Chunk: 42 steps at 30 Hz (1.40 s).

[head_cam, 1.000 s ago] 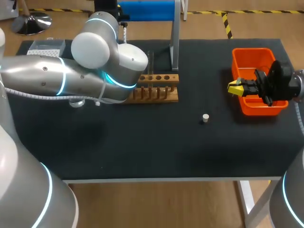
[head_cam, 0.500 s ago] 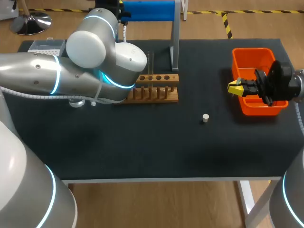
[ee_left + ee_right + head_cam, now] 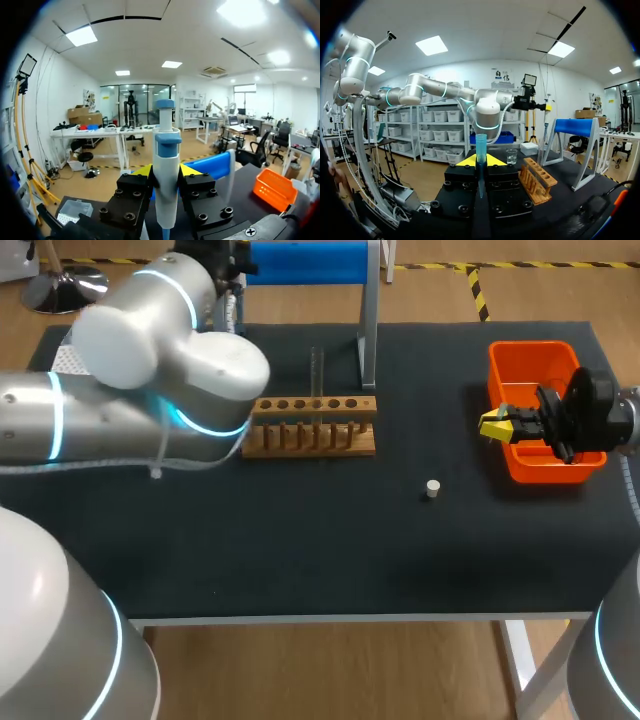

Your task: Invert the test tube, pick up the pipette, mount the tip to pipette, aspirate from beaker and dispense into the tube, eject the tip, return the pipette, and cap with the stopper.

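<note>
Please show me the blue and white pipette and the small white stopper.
Blue and white pipette (image 3: 166, 175): left wrist view, on its white body.
Small white stopper (image 3: 432, 487): head view, on its top.

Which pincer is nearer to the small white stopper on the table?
Right. The right pincer sits behind and right of the small white stopper; the left pincer is far off at the back left.
</note>
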### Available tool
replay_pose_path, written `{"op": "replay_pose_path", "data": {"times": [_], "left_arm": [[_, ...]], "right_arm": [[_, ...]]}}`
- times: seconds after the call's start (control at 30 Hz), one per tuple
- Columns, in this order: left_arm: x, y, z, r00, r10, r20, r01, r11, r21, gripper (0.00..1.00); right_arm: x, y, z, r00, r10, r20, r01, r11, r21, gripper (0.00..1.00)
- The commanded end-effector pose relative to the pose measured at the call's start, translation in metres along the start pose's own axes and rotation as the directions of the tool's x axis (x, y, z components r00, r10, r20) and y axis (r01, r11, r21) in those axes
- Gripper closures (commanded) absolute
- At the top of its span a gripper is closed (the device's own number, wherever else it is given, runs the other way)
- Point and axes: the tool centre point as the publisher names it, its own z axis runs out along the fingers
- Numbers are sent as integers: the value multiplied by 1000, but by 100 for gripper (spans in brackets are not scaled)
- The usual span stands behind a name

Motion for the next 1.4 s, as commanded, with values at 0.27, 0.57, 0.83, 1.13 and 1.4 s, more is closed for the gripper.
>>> {"op": "replay_pose_path", "data": {"times": [0.27,0.57,0.83,1.13,1.4], "left_arm": [[-2,-18,-50,919,40,-392,-44,999,-2,100],[10,-21,-62,842,86,-533,-114,993,-21,100],[10,-21,-62,842,86,-533,-114,993,-21,100],[10,-21,-62,842,86,-533,-114,993,-21,100],[34,-28,-94,773,125,-622,-136,990,30,100]], "right_arm": [[1,0,0,1000,-1,2,1,1000,2,100],[1,0,0,1000,-1,2,1,1000,2,100],[1,0,0,1000,-1,2,1,1000,2,100],[1,0,0,1000,-1,2,1,1000,2,100],[1,0,0,1000,-1,2,1,1000,2,100]]}}
